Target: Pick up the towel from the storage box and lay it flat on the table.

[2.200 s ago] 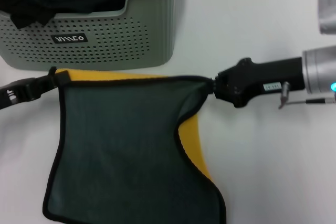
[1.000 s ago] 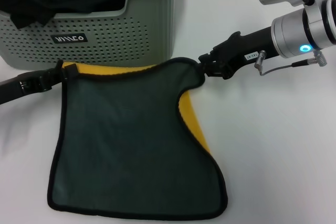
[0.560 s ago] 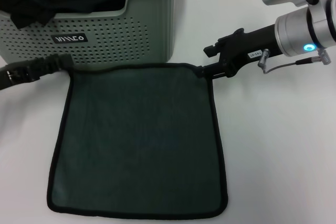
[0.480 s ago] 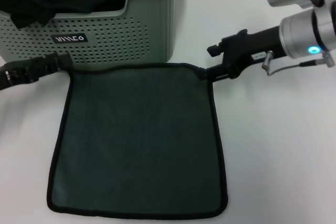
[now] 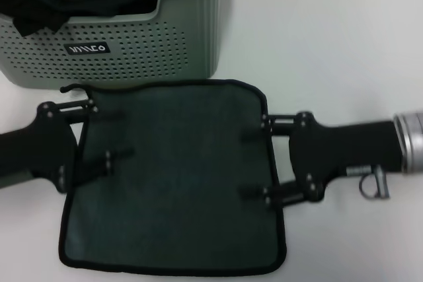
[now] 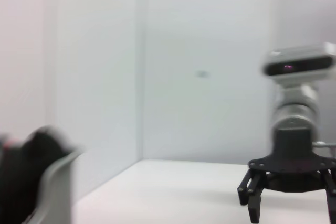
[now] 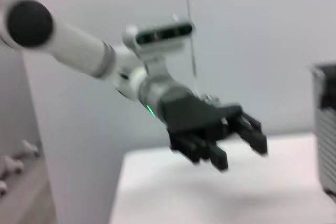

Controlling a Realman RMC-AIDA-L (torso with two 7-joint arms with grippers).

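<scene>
White table (image 5: pixel 344 51) is being shown well cleared to the right and beyond, and the towel (image 5: pixel 175 176) is now being seen spread flat on it, dark side up, its far edge lying just beside the storage box (image 5: pixel 132 44). Half a second back the corners were being let go near that far edge; now both grippers are being hung over the cloth's side edges, so the yellow fold seen earlier is gone and the lay-flat is being judged as done. Jaws of the left gripper (image 5: pixel 106 137) are being held partly open, nothing between them. The right gripper (image 5: pixel 254 163) is likewise being held with jaws spread and empty. More dark cloth is being left heaped in the box. Open room for withdrawal is being offered outward on both sides; only the box wall is being kept close.
</scene>
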